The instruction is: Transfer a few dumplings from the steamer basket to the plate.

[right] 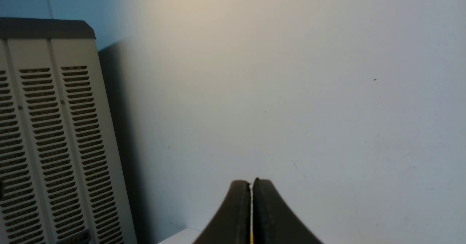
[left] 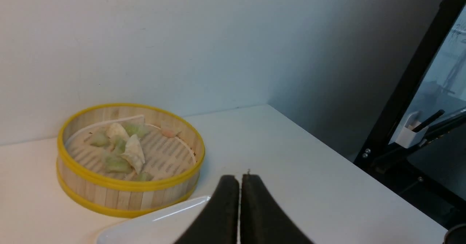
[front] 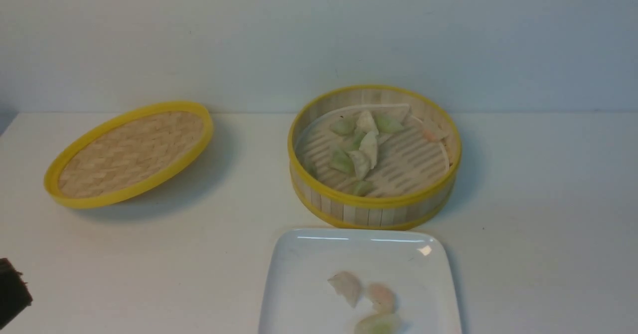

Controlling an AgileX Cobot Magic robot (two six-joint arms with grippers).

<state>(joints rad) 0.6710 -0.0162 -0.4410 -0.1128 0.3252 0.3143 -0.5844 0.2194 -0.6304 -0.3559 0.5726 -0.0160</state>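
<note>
Jaws closed on both left gripper [left: 241, 180] and right gripper [right: 254, 184], neither holding anything

Cannot see the near rim of the square white plate [front: 309, 274], cut off by the front view's bottom edge. Cannot count exactly the overlapping dumplings [front: 369, 147] in the bamboo steamer basket [front: 375, 214]. Cannot identify the yellow sliver [right: 251, 238] behind the right end effector [right: 251, 181].

A white tabletop [front: 538, 214] fills the lower part of the front view. On it lie a yellow-rimmed woven lid [front: 132, 157], tilted, at left; the steamer basket [front: 376, 212], upper centre; and the plate [front: 309, 284], bottom centre.
</note>
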